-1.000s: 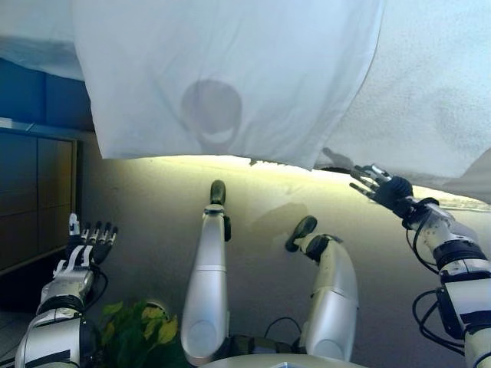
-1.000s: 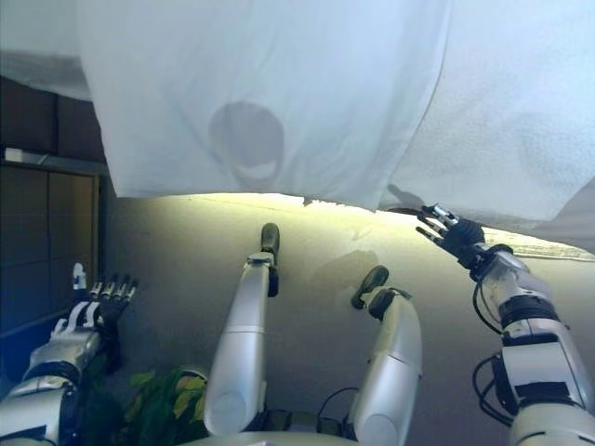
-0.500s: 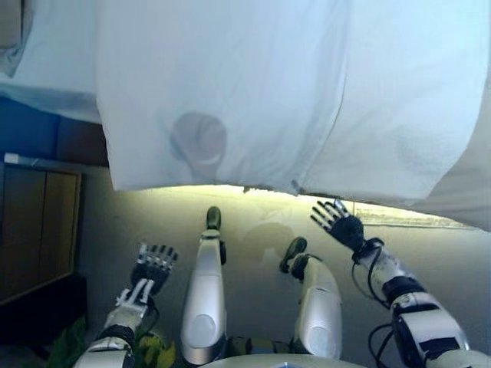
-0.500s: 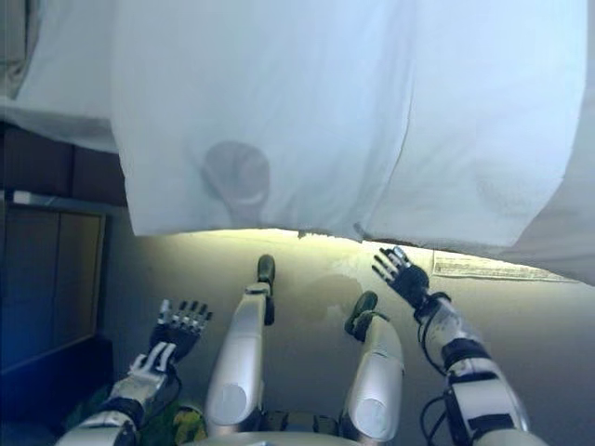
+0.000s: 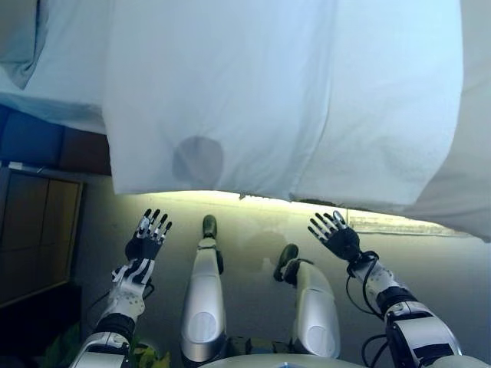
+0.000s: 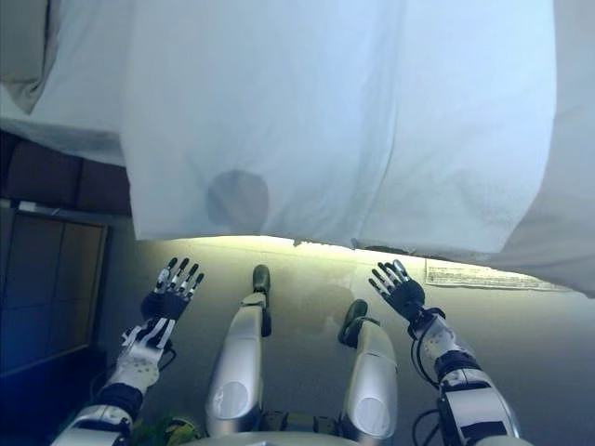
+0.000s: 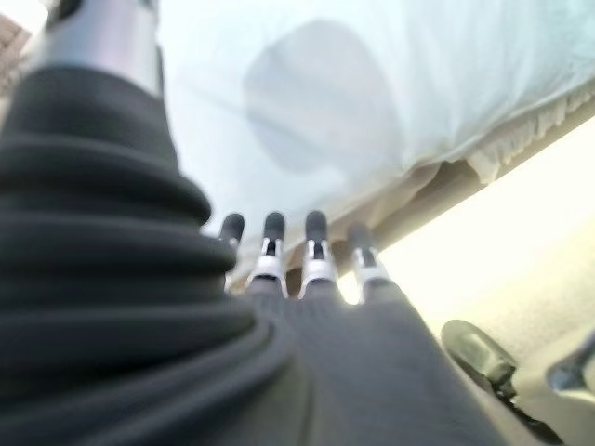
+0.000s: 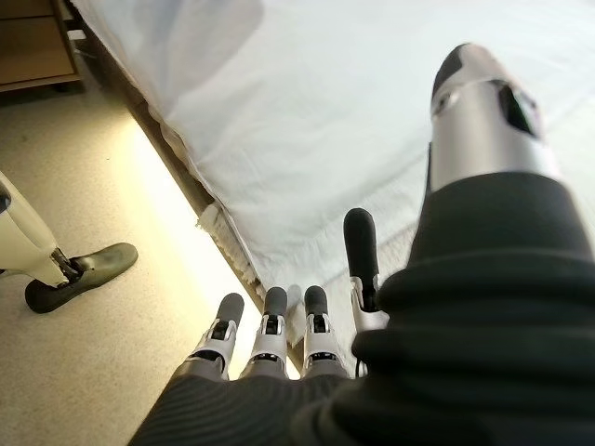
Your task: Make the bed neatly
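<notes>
A white sheet [image 5: 253,92] hangs over the near side of the bed, its lower edge just above the floor. A textured white blanket [image 5: 399,115] lies beside it on the right. My left hand [image 5: 147,236] is open, fingers spread, raised below the sheet's left part, not touching it. My right hand [image 5: 334,236] is open, fingers spread, just below the blanket's lower edge. The left wrist view shows straight fingers [image 7: 316,255] pointing at the sheet [image 7: 390,93]. The right wrist view shows straight fingers [image 8: 270,321] near the sheet's edge [image 8: 307,121].
A wooden cabinet [image 5: 34,230] stands at the left by the bed. A pillow corner [image 5: 19,38] shows at the top left. A green plant [image 5: 149,359] is low at the left. A paper sheet [image 5: 383,224] lies on the beige floor [image 5: 245,222] at the right.
The camera has tilted up toward the bed. My left hand has risen toward the sheet's lower edge, with fingers staying spread.
</notes>
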Robot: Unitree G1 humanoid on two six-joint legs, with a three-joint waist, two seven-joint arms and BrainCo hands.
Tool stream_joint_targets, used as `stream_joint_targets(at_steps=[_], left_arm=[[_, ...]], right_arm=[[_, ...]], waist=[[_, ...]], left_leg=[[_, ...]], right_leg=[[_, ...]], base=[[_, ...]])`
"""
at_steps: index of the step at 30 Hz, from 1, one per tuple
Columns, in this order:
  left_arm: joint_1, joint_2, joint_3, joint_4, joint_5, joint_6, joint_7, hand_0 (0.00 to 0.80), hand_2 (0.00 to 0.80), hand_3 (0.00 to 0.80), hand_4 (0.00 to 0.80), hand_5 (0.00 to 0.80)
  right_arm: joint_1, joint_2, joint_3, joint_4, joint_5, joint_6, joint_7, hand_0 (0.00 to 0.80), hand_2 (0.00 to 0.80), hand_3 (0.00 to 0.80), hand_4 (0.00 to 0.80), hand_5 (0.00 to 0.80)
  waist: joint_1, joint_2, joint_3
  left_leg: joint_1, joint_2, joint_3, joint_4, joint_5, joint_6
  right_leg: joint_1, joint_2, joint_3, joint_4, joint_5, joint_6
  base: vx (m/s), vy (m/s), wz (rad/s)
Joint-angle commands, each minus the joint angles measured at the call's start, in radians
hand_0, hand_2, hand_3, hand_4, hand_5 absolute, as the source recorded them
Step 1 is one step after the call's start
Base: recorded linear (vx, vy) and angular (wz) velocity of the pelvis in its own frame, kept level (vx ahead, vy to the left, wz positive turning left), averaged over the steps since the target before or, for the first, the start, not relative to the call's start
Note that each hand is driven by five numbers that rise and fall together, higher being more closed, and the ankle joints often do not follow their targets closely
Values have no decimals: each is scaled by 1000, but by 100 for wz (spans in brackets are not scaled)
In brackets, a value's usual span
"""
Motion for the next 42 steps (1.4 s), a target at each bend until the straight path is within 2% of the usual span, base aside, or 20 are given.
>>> stream_joint_targets(at_steps=[1,2,3,4,6,12,14,21,23,26,29,34,37,42], left_arm=[[-94,-26,48,-14,-36,-63,38,0,0,0,0,0],[-124,-29,48,-13,-59,-61,47,0,0,0,0,0],[-146,-38,51,-12,-65,-63,57,0,0,0,0,0],[-163,-48,53,-11,-58,-76,68,0,0,0,0,0],[-216,-59,37,-1,-65,-107,104,0,0,0,0,0],[-357,-6,56,79,-104,-126,82,0,0,0,0,0],[-416,26,70,111,-150,-140,59,0,0,0,0,0],[-506,68,93,182,-197,-128,112,0,0,0,0,0],[-548,97,126,265,-259,-69,149,0,0,0,0,0],[-591,118,135,333,-303,17,175,0,0,0,0,0],[-632,138,138,377,-377,45,200,0,0,0,0,0],[-669,161,178,385,-475,33,228,0,0,0,0,0],[-673,158,168,368,-499,37,225,0,0,0,0,0],[-688,131,163,335,-516,32,311,0,0,0,0,0]], right_arm=[[21,3,-21,22,20,-34,24,0,0,0,0,0],[25,4,-27,30,31,-37,13,0,0,0,0,0],[27,2,-32,35,34,-33,0,0,0,0,0,0],[26,-2,-36,41,33,-30,-9,0,0,0,0,0],[8,-17,-34,50,44,-17,-25,0,0,0,0,0],[-13,-59,-11,60,30,2,3,0,0,0,0,0],[-16,-81,-9,68,37,10,21,0,0,0,0,0],[-34,-97,-8,70,48,17,16,0,0,0,0,0],[-42,-108,-8,68,52,28,19,0,0,0,0,0],[-52,-111,-1,68,53,29,27,0,0,0,0,0],[-53,-115,9,65,58,20,39,0,0,0,0,0],[-40,-107,4,61,77,4,44,0,0,0,0,0],[-42,-109,1,49,88,13,14,0,0,0,0,0],[-38,-89,-1,50,93,-1,13,0,0,0,0,0]], waist=[[-31,-7,-12],[-42,-1,-11],[-51,2,-9],[-57,5,-6],[-72,6,-1],[-109,-11,5],[-125,-15,7],[-147,-23,10],[-160,-34,10],[-168,-47,10],[-175,-62,10],[-179,-85,10],[-180,-94,10],[-182,-100,10]], left_leg=[[53,102,-42,-72,57,-38],[46,111,-11,-63,66,-47],[37,122,1,-48,79,-57],[29,128,-1,-34,86,-64],[23,125,1,-23,72,-59],[-10,105,25,3,39,-58],[-20,97,35,0,28,-60],[-39,84,49,-12,21,-61],[-67,80,52,9,11,-61],[-96,77,55,31,3,-58],[-125,72,53,47,-2,-55],[-169,72,45,82,-17,-53],[-189,71,38,102,-26,-52],[-216,72,29,126,-38,-52]], right_leg=[[-7,35,-8,33,29,12],[-10,23,-18,39,23,13],[-11,12,-23,44,18,13],[-14,4,-23,50,13,12],[-35,-16,-14,77,9,12],[-93,-44,23,88,33,30],[-103,-41,39,65,52,37],[-121,-28,60,9,89,49],[-139,-25,63,-1,98,48],[-152,-22,60,-9,106,47],[-164,-16,58,-19,112,45],[-188,-8,60,-19,115,43],[-197,-2,64,-24,120,42],[-215,-3,69,-19,120,46]], base=[[0,166,-32],[-7,149,-11],[-4,153,10],[10,195,18],[13,232,12],[21,145,-5],[36,151,-8],[2,78,-6],[-17,81,-3],[-9,23,-4],[-6,-1,1],[-2,-9,-3],[-3,2,-6],[-1,2,-1]])
